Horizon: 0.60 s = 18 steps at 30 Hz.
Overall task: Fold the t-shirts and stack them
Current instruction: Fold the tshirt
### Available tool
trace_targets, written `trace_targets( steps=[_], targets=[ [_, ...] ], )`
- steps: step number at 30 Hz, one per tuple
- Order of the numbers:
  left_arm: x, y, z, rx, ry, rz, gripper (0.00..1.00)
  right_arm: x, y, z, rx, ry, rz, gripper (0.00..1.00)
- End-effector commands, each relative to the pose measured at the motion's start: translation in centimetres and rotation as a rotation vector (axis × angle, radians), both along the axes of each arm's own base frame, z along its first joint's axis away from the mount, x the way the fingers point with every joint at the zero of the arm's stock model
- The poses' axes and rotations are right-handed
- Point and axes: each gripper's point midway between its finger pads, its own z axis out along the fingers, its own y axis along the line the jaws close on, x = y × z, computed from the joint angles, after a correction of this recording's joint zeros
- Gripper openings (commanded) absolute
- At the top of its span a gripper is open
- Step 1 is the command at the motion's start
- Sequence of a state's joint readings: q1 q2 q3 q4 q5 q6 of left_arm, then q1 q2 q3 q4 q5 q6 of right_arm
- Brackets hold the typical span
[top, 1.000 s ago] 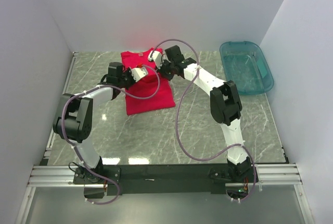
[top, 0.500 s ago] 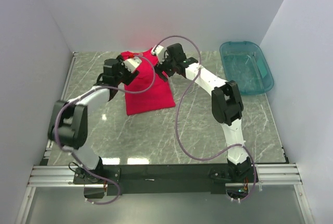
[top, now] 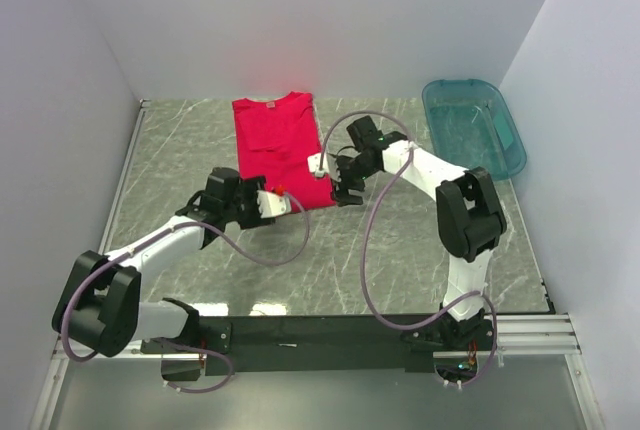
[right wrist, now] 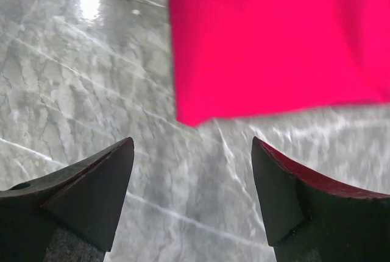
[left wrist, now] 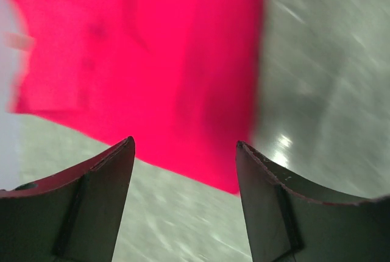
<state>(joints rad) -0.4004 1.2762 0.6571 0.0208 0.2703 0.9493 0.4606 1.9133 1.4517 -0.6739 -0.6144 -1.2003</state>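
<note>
Top external | marble table [top: 420, 250]: red t-shirt [top: 280, 145] now lies flat as a long strip, upper centre, no longer bunched and lifted at its far end | left gripper [left wrist: 184, 141]: pulled back to the shirt's lower edge, jaws wide, empty | right gripper [right wrist: 192, 141]: back by the lower-right corner, jaws wide, empty

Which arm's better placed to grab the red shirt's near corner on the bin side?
Right: the right gripper, open, sits by that red shirt corner; the left gripper is farther along the hem.
</note>
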Motion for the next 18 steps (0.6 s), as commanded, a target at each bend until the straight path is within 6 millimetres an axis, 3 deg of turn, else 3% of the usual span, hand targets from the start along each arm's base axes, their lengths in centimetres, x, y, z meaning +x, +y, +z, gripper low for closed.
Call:
trace_targets(
  steps=[1,11,18],
  targets=[
    [-1.9,0.5,-1.6,0.063,0.041,-0.055,0.72,0.8,1.4,1.0,-0.002,-0.139,0.096,0.83],
    [-2.7,0.6,-5.4,0.090,0.123,-0.052,0.72,0.7,3.1,-1.1,-0.051,-0.135,0.092,0.82],
    [-2.7,2.0,-7.3,0.137,0.106,0.004,0.68,0.9,3.3,-1.2,-0.047,-0.118,0.077,0.81]
  ],
)
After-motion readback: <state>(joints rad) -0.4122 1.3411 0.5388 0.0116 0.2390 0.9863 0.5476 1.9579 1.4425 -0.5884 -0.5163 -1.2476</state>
